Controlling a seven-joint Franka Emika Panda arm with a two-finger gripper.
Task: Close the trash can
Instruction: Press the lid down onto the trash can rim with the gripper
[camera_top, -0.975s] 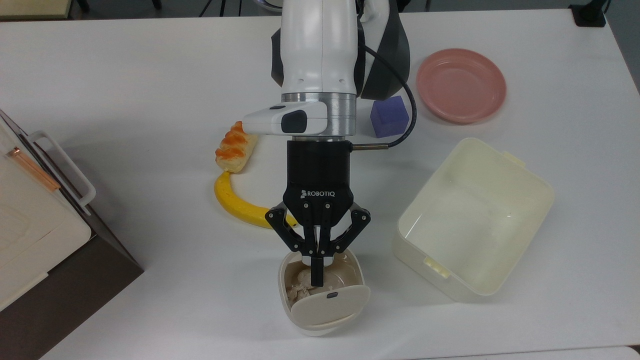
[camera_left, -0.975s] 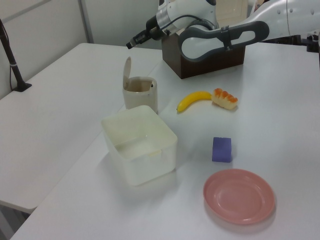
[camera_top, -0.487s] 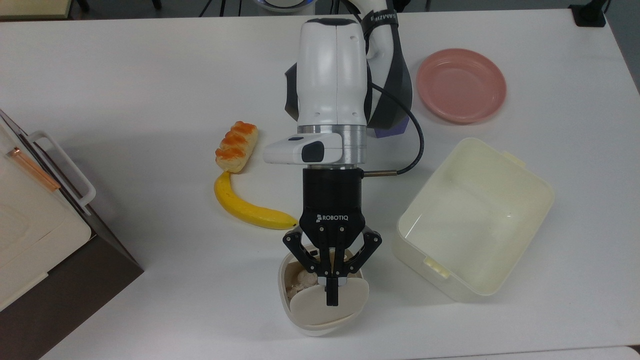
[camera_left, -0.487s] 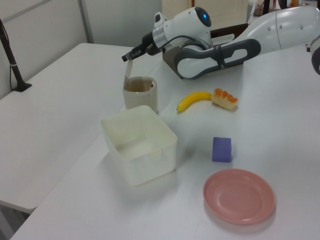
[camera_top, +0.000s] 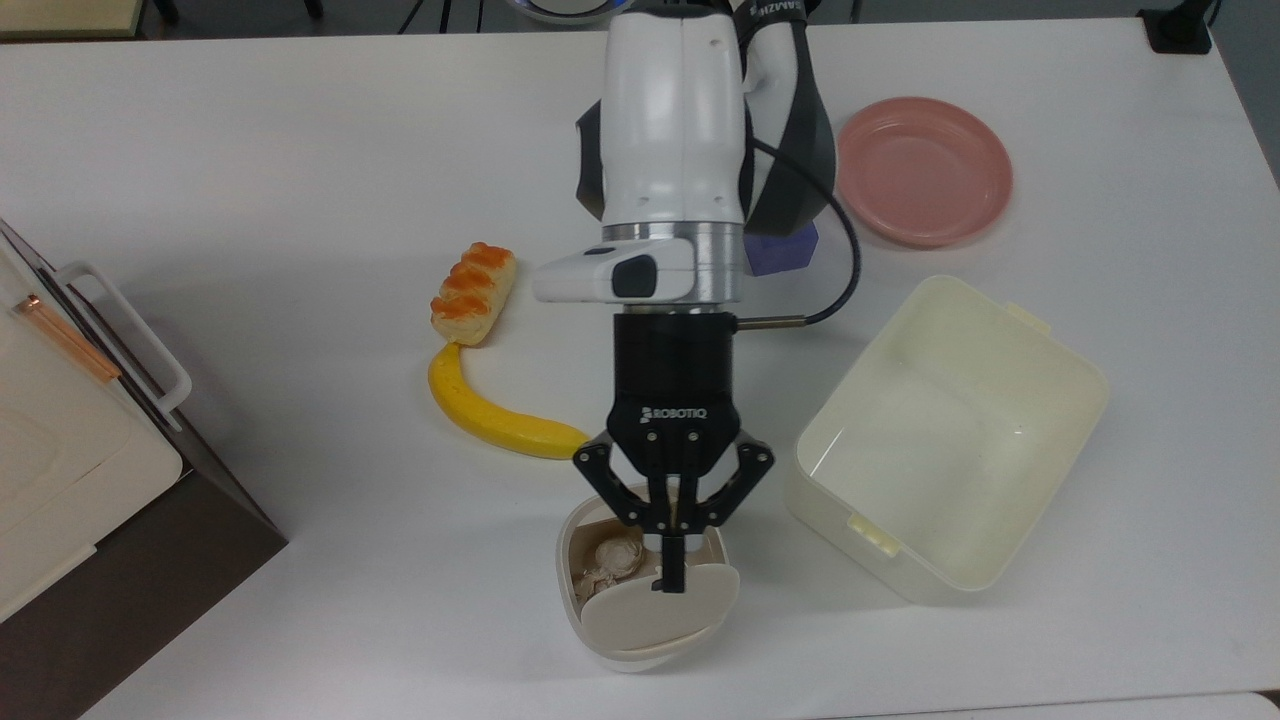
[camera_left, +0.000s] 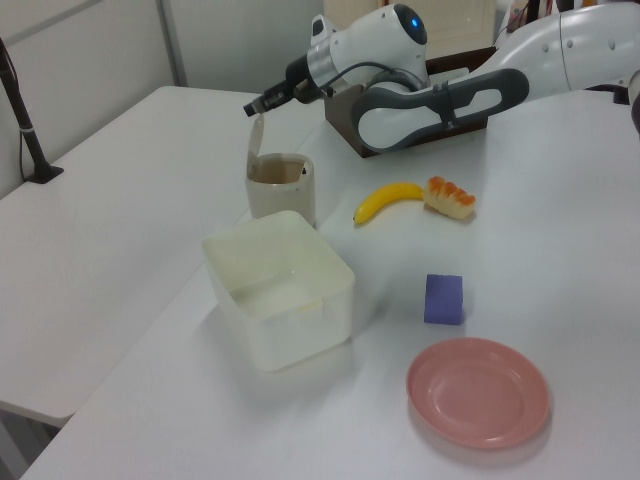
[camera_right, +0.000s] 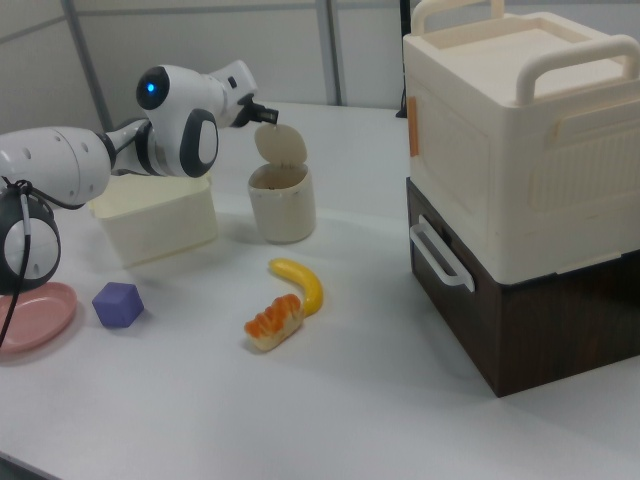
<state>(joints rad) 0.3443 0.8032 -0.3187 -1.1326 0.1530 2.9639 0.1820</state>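
the trash can stands on the white table near the top view's bottom edge, between the banana and the pale-yellow tub. its beige lid stands upright on its hinge, so the can is open, with crumpled paper inside. the gripper hangs over the can with its fingers closed together, holding nothing, their tip at the lid's upper edge. a pastry lies by the banana; a purple cube and pink plate sit further off.
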